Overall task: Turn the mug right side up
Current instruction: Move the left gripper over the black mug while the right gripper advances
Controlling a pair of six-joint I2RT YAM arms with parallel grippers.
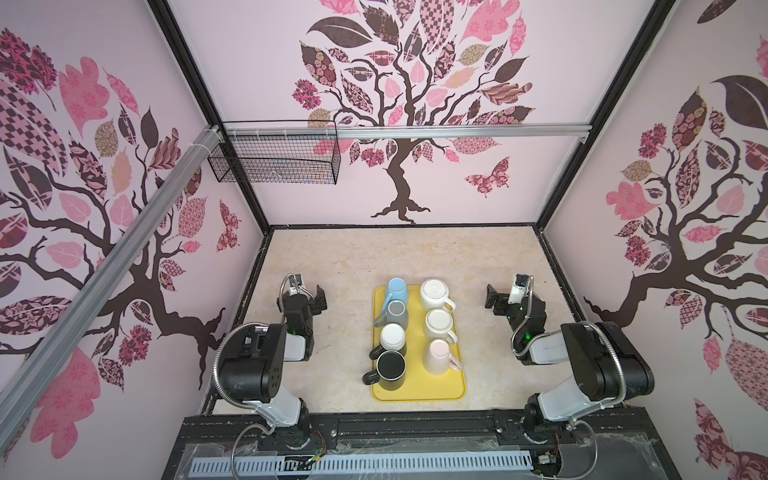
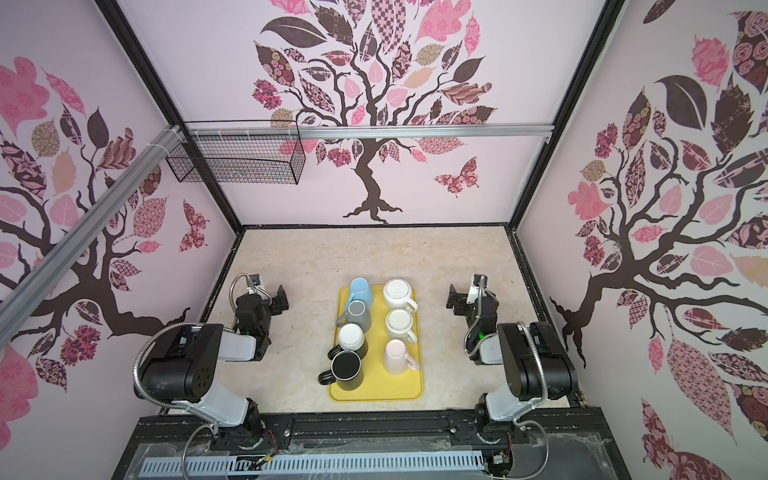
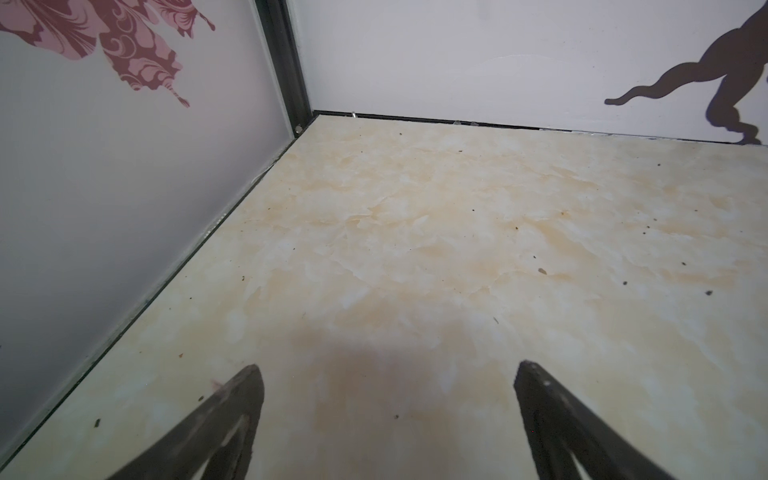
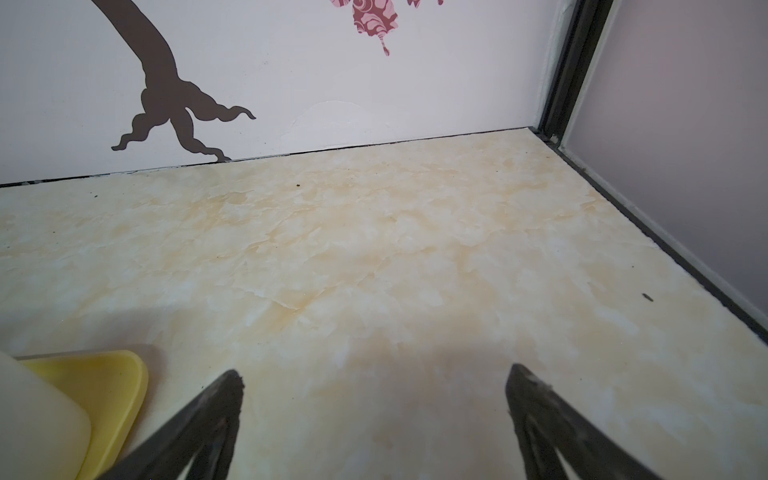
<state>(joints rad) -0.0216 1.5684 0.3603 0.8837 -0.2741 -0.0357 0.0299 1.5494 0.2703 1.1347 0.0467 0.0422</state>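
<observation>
The left gripper [image 1: 318,297] and the right gripper [image 1: 492,297] hover over the bare marbled beige tabletop [image 1: 332,257], one on each side of the flat yellow plastic tray [image 1: 415,395]. Each has its jaws spread wide with nothing between them, and the right wrist view shows a corner of the tray and part of a mug at its left edge. The task's mugs are crowded on that tray in two rows. Toward the right arm stand a white ceramic mug with a ribbed base [image 1: 433,291], a cream ceramic mug [image 1: 438,324] and a pale pink ceramic mug [image 1: 436,355]. All three appear to be base-up, with their handles pointing toward the right arm. Toward the left arm are a light blue ceramic mug [image 1: 397,289], a grey ceramic mug [image 1: 397,313], a white-based ceramic mug [image 1: 392,336] and a black ceramic mug [image 1: 390,370]. From above it is hard to tell whether the grey and black ones are inverted. No mug has been touched, so the step in hand is choosing one and reaching for it. The pale pink mug looks the easiest pick for the right arm, since its handle faces outward and bare tray lies on its near side. The approach would go best from the outer side, with the jaws closing across the wall rather than the thin handle. The mug should be lifted clear of its neighbours before any rotation, because the tight spacing risks knocking another over. Setting it down on open tabletop would avoid that crowding.
</observation>
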